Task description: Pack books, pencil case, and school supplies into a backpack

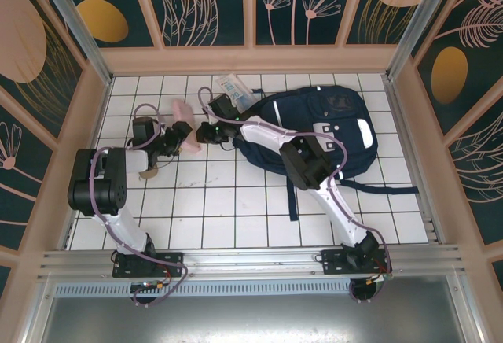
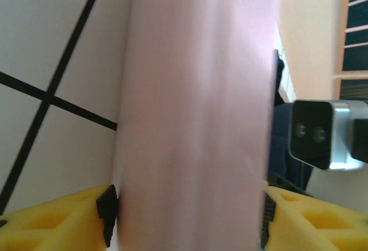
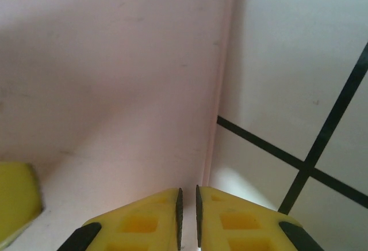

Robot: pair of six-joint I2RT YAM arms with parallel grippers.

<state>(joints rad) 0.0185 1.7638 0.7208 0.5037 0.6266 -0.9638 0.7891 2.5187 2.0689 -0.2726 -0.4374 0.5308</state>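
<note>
A pale pink pencil case (image 1: 185, 119) is held off the tiled floor (image 1: 236, 201) left of the backpack. My left gripper (image 1: 176, 135) is shut on it; in the left wrist view the case (image 2: 195, 101) spans the gap between both pads (image 2: 107, 213) of the gripper (image 2: 187, 216). My right gripper (image 1: 207, 132) meets the case from the right. In the right wrist view its jaws (image 3: 187, 205) are nearly together, with the case's broad face beyond the fingertips. The navy backpack (image 1: 314, 123) lies at the back right. A clear packet (image 1: 233, 87) sits at its upper left corner.
The right wrist camera housing (image 2: 316, 133) hangs close beside the case. Dark backpack straps (image 1: 293, 193) trail toward the front. A small tan object (image 1: 148, 172) lies under the left arm. Wooden walls (image 1: 251, 58) enclose the tiled floor.
</note>
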